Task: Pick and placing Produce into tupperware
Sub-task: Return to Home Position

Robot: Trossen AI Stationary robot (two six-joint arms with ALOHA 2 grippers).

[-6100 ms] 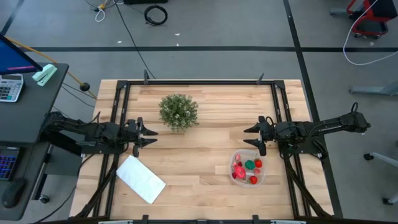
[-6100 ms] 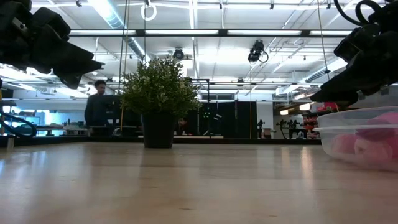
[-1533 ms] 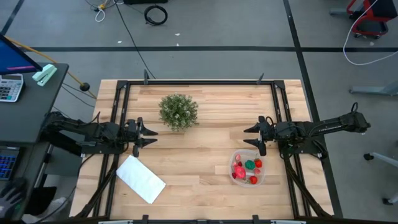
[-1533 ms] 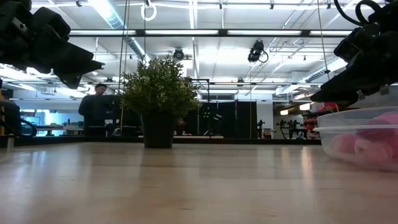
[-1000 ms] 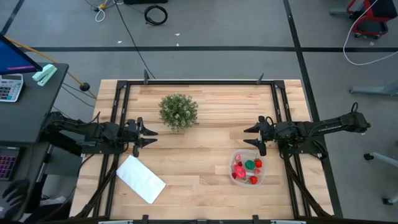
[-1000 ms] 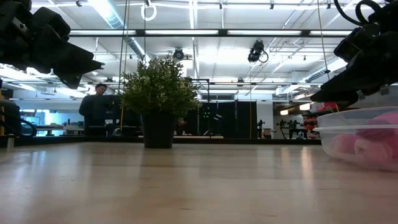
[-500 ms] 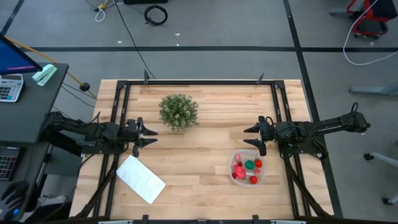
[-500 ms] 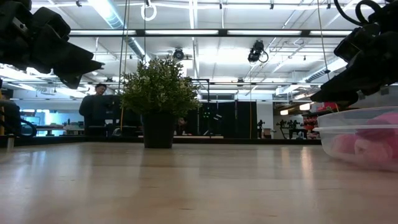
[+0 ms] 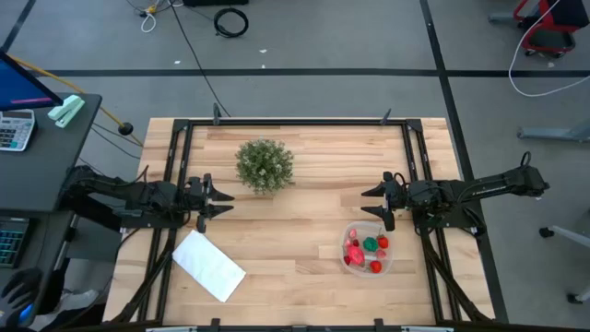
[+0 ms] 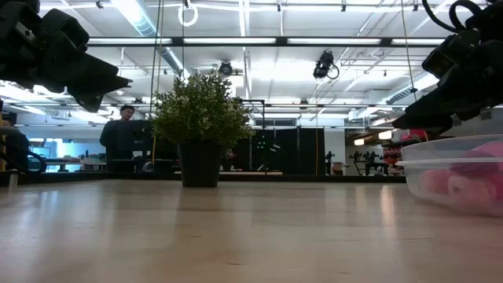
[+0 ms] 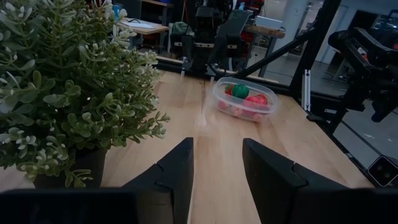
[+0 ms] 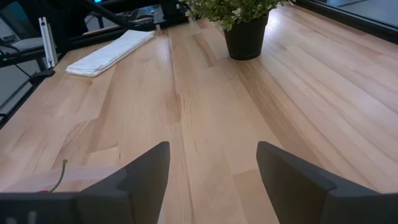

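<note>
No change lately: produce (image 9: 367, 251) in the container (image 9: 369, 226), left end effector (image 9: 222, 202) and right end effector (image 9: 369, 204) spread and empty, basically done.

In the low view the round clear plastic container (image 10: 431, 154) runs off the picture's edge and the pink toy produce (image 10: 460, 187) inside shows only as a blur through its wall, while from above the red pieces (image 9: 354, 254) beside the green piece (image 9: 370, 243) are too small to tell apart.
</note>
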